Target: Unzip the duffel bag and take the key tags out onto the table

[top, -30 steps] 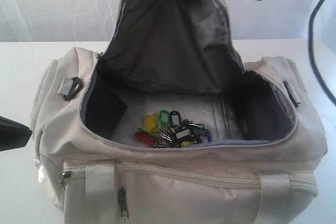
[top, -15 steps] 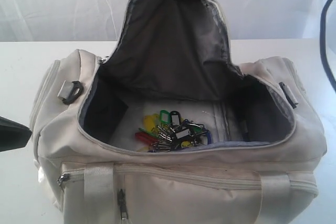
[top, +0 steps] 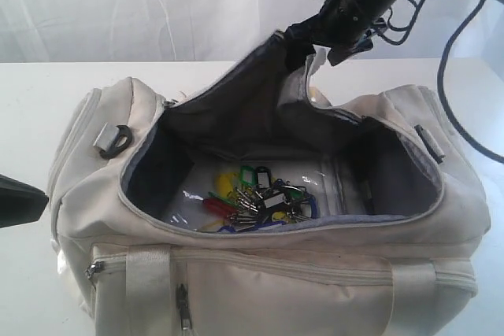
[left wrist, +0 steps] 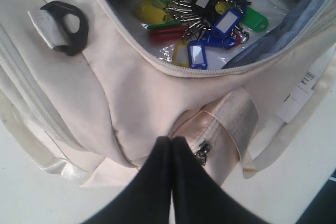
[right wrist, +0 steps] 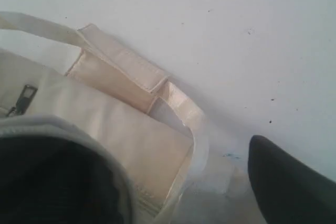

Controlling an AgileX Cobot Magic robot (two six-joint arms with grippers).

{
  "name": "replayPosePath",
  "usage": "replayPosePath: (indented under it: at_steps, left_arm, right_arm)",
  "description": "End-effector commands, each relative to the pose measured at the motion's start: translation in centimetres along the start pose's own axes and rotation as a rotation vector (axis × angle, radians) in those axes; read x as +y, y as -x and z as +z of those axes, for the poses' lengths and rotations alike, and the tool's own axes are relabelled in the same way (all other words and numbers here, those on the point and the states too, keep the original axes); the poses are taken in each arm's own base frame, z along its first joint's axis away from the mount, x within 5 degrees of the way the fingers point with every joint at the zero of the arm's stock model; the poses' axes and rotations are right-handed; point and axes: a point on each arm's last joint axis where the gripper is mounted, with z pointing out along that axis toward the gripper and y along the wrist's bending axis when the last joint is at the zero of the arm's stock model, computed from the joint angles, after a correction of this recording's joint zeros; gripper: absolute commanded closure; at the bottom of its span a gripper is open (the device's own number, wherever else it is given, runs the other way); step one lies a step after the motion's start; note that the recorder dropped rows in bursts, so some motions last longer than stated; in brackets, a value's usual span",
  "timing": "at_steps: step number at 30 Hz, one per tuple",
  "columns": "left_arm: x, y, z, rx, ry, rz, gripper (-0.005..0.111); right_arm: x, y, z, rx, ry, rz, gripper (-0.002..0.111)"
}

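The plain white table (top: 31,100) carries the cream duffel bag (top: 260,281), lying below the right gripper (top: 319,37) and close in front of the left gripper (left wrist: 170,141), its webbing strap (right wrist: 181,109) trailing onto the tabletop beside the right gripper.

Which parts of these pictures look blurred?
Exterior view: the raised flap of the cream-white fabric duffel bag is smeared beside the right gripper. Left wrist view: the bunch of coloured plastic key tags is sharp. Right wrist view: the black fingertip is soft.
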Motion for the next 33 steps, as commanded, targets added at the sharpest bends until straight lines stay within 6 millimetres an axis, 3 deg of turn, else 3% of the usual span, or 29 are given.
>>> replayPosePath:
  at_steps: [1,10,14,21,25,29,33]
  left_arm:
    - [-0.2,-0.1,0.0,0.003,-0.019,-0.007,0.107]
    - [-0.2,-0.1,0.0,0.002,-0.022,-0.01,0.107]
    - [-0.2,-0.1,0.0,0.002,-0.022,-0.01,0.107]
    - [-0.2,-0.1,0.0,0.001,-0.023,-0.011,0.107]
    - [-0.2,-0.1,0.0,0.003,-0.024,-0.011,0.107]
    - [-0.2,-0.1,0.0,0.003,-0.024,-0.011,0.107]
    - [-0.2,-0.1,0.0,0.003,-0.024,-0.011,0.107]
  right_arm:
    - [-1.4,0.7,-2.3,-0.078,0.097,0.099,0.033]
    - [0.1,1.3,-7.1,-0.117,0.161,0.013,0.033]
    - [0.4,1.0,-8.3,-0.082,0.144,-0.031,0.033]
    - [-0.2,0.5,-7.9,-0.035,0.091,-0.031,0.031]
    - [-1.7,-0.2,-6.6,0.039,-0.037,0.016,0.031]
    - [-2.1,-0.4,-5.7,0.062,-0.044,0.018,0.031]
    - [-1.8,0.5,-7.0,-0.025,-0.059,0.008,0.032]
